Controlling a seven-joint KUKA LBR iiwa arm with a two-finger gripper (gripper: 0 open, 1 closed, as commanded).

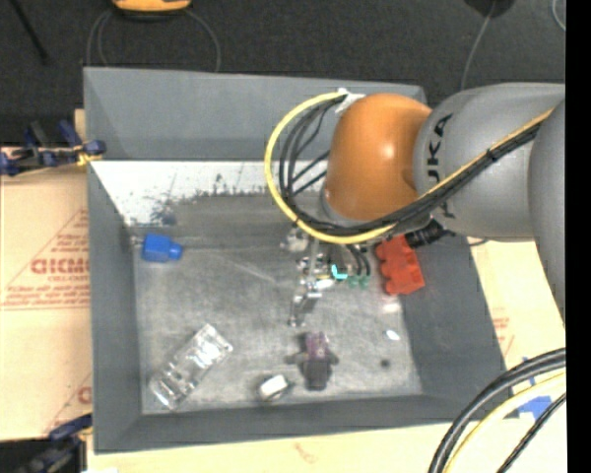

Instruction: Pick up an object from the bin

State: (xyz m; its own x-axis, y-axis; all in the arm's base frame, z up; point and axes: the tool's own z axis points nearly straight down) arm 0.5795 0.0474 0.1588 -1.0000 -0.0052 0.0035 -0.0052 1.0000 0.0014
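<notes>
**Hand hangs mid-bin, purple piece nearest**

The hand point(310, 289) hovers over the middle of the bin point(113, 294). Whether it is spread or pressed together I cannot tell. Just toward the front wall, apart from the hand, lies a small dark purple piece point(315, 360). It looks light and stiff, perhaps a plastic toy, and hardly fragile. Across its narrow middle seems the best place to take hold.
</notes>
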